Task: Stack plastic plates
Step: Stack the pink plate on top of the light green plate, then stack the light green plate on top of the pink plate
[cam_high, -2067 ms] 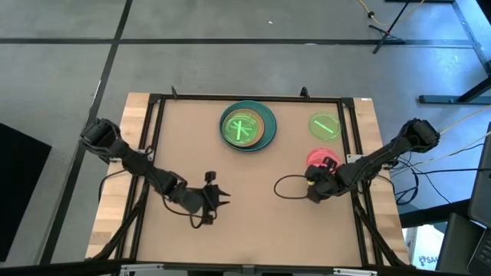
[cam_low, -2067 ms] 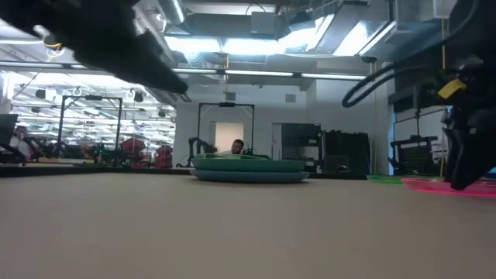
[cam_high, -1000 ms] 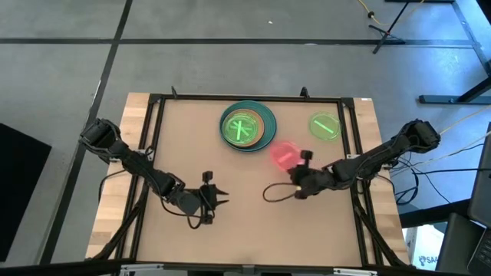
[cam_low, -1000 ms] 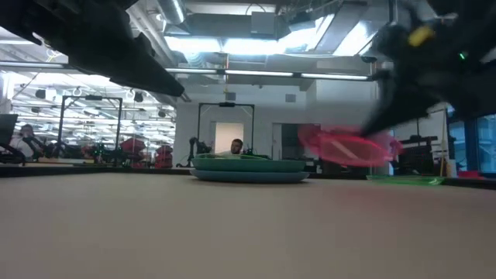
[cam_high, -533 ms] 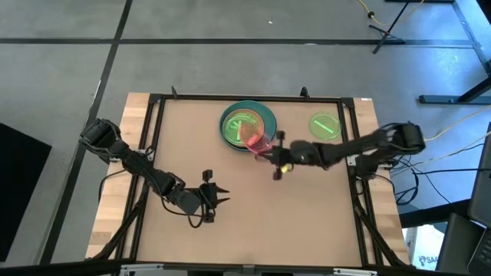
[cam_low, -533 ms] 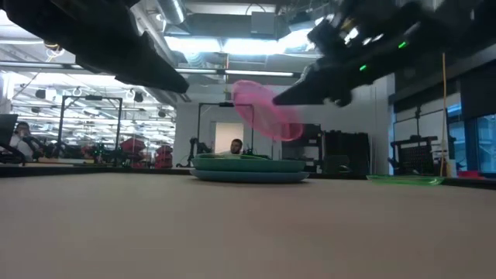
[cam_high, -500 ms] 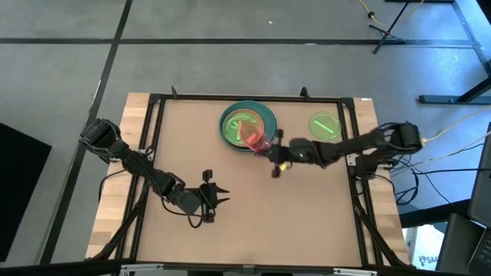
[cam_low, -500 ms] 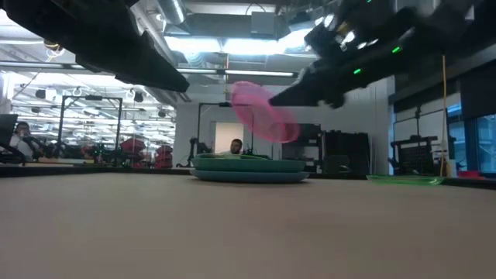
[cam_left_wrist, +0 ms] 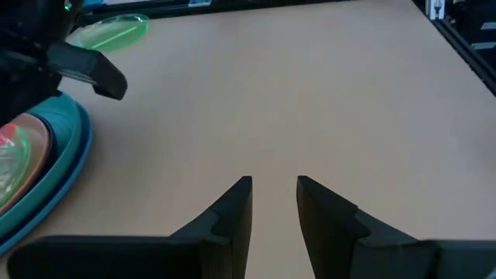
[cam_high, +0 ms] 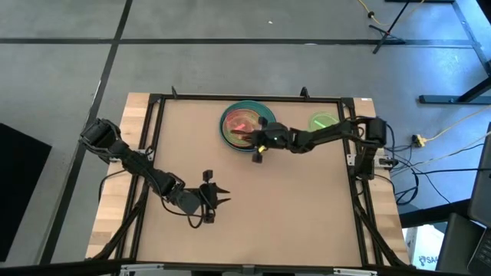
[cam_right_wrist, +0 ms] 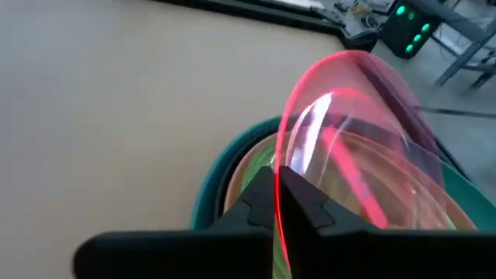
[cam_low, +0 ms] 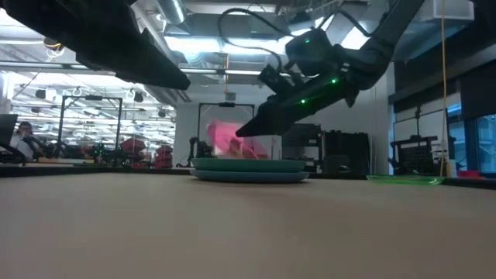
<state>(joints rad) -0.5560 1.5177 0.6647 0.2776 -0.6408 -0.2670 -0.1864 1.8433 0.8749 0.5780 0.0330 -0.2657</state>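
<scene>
One red-pink plate point(cam_high: 244, 123), pinched edge-on and tilted in the right gripper point(cam_high: 253, 135), now hovering over the teal-rimmed stack point(cam_high: 265, 115) at upper centre after crossing from the right, nearing release; left gripper point(cam_left_wrist: 273, 203), fingers slightly parted, idling lower left.

No legible text or labels

A: The red-pink plate point(cam_right_wrist: 364, 147) in the right pincer point(cam_right_wrist: 277, 203) looks like thin translucent plastic, glossy, with bright streaks of glare.

B: And the teal plate point(cam_right_wrist: 232, 167) under it?

A: Opaque, duller plastic. The desk point(cam_high: 253, 207) is a smooth matt tan board, perhaps hardboard, edged in pale wood. The pincer fingers point(cam_left_wrist: 232, 209) are matt black.
</scene>
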